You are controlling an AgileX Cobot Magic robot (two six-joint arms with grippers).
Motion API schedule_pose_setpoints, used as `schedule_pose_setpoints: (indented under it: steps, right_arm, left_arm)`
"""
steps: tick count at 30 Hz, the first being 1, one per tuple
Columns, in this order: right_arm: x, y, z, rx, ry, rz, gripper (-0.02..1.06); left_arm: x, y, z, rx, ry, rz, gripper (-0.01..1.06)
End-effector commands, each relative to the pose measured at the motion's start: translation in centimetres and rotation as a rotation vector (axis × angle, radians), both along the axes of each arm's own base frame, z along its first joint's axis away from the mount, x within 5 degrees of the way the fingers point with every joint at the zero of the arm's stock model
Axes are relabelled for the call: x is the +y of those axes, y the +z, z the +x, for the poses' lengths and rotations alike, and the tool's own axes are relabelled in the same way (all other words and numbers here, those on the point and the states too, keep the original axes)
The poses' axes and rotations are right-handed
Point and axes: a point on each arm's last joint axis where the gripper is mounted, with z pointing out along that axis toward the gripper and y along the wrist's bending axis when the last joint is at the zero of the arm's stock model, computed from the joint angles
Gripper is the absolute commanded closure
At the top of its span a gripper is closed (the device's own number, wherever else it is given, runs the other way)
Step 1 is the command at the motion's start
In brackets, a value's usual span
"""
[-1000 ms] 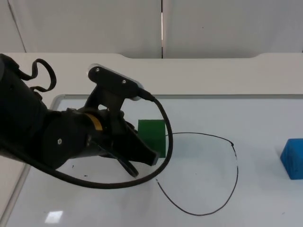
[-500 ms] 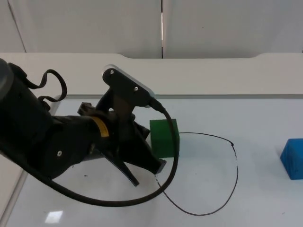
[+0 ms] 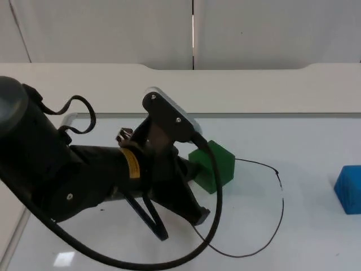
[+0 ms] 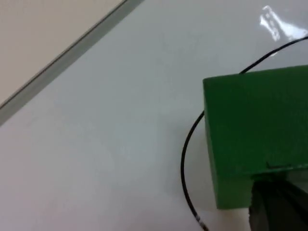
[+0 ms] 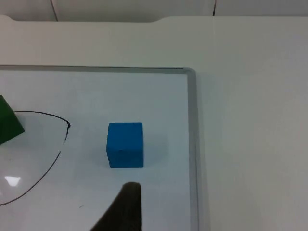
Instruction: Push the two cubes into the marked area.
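While the whiteboard (image 3: 316, 248) covers the lower part of the top view, the left arm (image 3: 62, 175) takes up the left and centre of the frame above it. The drawn outline (image 3: 282, 212), a black hand-drawn loop, lies at lower centre to lower right. The left gripper (image 3: 183, 223) sits at lower centre with its two black fingers together and holding nothing; they rest against the green cube (image 3: 217, 166). That cube stands turned at an angle, just right of centre, on the left edge of the outline. In the left wrist view the green cube (image 4: 257, 144) sits across the black line (image 4: 187, 159), with a black fingertip (image 4: 279, 207) touching its lower edge. The blue cube (image 3: 350, 189) stands at the right edge of the top view, well apart from the outline. In the right wrist view the blue cube (image 5: 125, 144) stands about a cube's width to the right of the loop; whether the right gripper is spread or closed cannot be told.
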Motion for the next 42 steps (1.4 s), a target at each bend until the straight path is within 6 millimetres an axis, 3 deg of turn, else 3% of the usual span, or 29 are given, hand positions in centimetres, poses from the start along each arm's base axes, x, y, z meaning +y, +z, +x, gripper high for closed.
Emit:
schedule_pose_setpoints:
  steps: [1, 12, 22, 42]
  right_arm:
    - [0.0, -0.1, 0.1, -0.004, -0.009, 0.003, -0.01]
    - [0.0, -0.1, 0.1, -0.004, -0.009, 0.003, -0.01]
    - [0.0, -0.1, 0.1, -0.004, -0.009, 0.003, -0.01]
    - [0.0, -0.1, 0.1, -0.004, -0.009, 0.003, -0.01]
  left_arm:
    - [-0.5, 0.2, -0.1, -0.012, -0.022, -0.025, 1.05]
    - [1.1, 0.2, 1.2, -0.073, 0.154, 0.046, 1.05]
    - [-0.3, 0.5, 0.4, -0.066, -0.012, -0.024, 1.05]
    - [-1.1, 0.4, -0.5, -0.004, -0.115, -0.079, 1.05]
